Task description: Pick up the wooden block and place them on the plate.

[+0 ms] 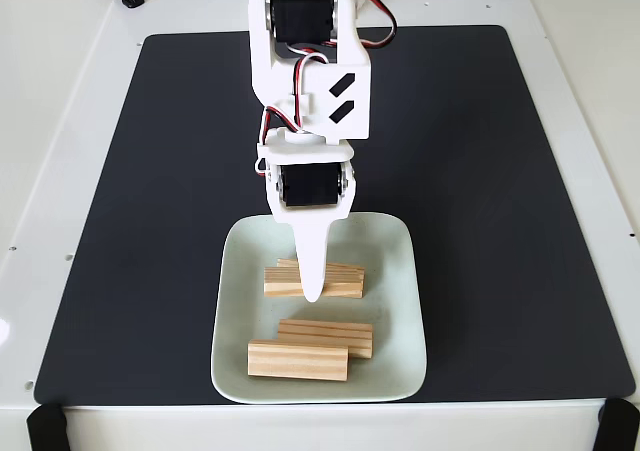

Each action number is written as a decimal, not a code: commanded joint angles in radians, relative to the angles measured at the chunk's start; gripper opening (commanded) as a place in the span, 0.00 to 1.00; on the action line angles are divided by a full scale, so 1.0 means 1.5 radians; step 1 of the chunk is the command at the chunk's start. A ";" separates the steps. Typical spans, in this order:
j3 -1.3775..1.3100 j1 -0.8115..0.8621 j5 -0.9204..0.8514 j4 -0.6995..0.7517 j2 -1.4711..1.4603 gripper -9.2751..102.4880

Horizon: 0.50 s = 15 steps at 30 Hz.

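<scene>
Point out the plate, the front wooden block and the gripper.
Plate (400, 271): fixed view, bare inner surface near its right rim.
Front wooden block (298, 360): fixed view, middle of its top face.
Gripper (313, 293): fixed view, white fingertip over the rear blocks.

White table (60, 121) — dark mat (480, 171).

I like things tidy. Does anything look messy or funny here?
Nothing much. The small tan wooden blocks lie unevenly on the pale square plate, two overlapping near the front, another under the white fingers.
</scene>
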 commanded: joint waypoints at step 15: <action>-0.030 0.003 0.061 -0.007 0.015 0.08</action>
